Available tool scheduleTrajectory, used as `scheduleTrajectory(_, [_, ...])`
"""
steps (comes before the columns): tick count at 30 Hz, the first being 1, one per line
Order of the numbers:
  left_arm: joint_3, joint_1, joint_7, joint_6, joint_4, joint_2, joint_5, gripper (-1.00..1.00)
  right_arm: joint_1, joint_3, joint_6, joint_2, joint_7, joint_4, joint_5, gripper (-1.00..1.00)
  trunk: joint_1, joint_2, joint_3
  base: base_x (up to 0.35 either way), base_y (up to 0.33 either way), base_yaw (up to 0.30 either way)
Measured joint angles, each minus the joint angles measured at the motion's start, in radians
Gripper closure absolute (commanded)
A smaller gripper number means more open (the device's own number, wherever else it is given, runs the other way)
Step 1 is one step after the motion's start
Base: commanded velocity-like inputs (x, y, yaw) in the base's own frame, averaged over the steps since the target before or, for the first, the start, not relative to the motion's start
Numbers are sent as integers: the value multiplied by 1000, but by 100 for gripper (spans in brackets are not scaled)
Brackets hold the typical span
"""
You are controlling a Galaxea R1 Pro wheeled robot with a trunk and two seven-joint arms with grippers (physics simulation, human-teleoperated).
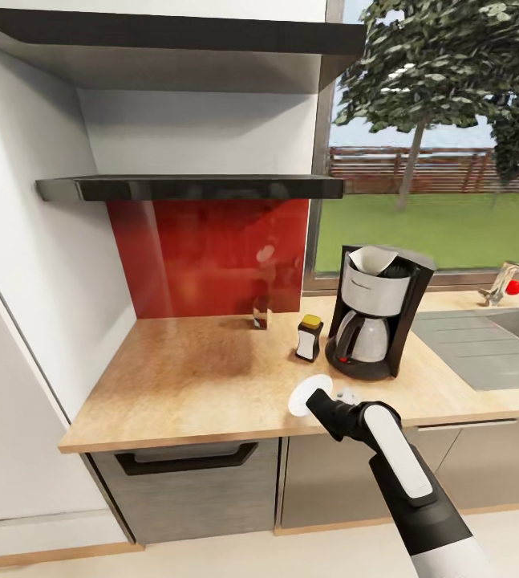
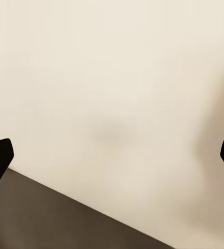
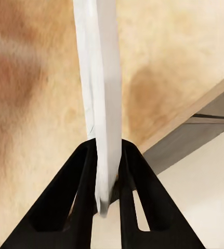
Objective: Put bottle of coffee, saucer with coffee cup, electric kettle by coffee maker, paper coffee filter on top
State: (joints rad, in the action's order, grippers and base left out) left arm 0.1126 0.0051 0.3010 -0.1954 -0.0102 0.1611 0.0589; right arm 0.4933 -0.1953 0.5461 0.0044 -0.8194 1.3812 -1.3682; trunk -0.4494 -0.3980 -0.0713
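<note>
Right gripper (image 1: 317, 399) is pinching the saucer (image 1: 308, 395) edge-on at the front of the kitchen countertop (image 1: 187, 377) — just before the coffee maker (image 1: 378, 312) (paper coffee filter (image 1: 371, 258) on top, bottle of coffee (image 1: 309, 337) beside it). Left gripper (image 2: 112, 155) fingers spread wide.

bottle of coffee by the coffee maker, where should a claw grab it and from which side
Grip the bottle of coffee across its dark squarish body, just under the yellow-gold lid, coming from the front of the kitchen countertop. It stands upright, its flat sides suit two fingers, and the coffee maker crowds its right side. The right claw is shut on the saucer, so that probably has to be set down first.
</note>
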Motion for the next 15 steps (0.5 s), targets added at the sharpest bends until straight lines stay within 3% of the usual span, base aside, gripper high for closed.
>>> scheduleTrajectory(4, [0,0,0,0,-1,0,0,-100,0,1,0,0,0,-1,0,100,0,0,0,47,0,0])
scheduleTrajectory(11, [0,0,-1,0,-1,0,0,-100,0,1,0,-1,-1,-3,1,100,0,0,0,251,-30,0])
scheduleTrajectory(15, [0,0,0,0,-1,0,0,-100,0,-1,0,-1,-2,-4,1,100,0,0,0,54,-19,0])
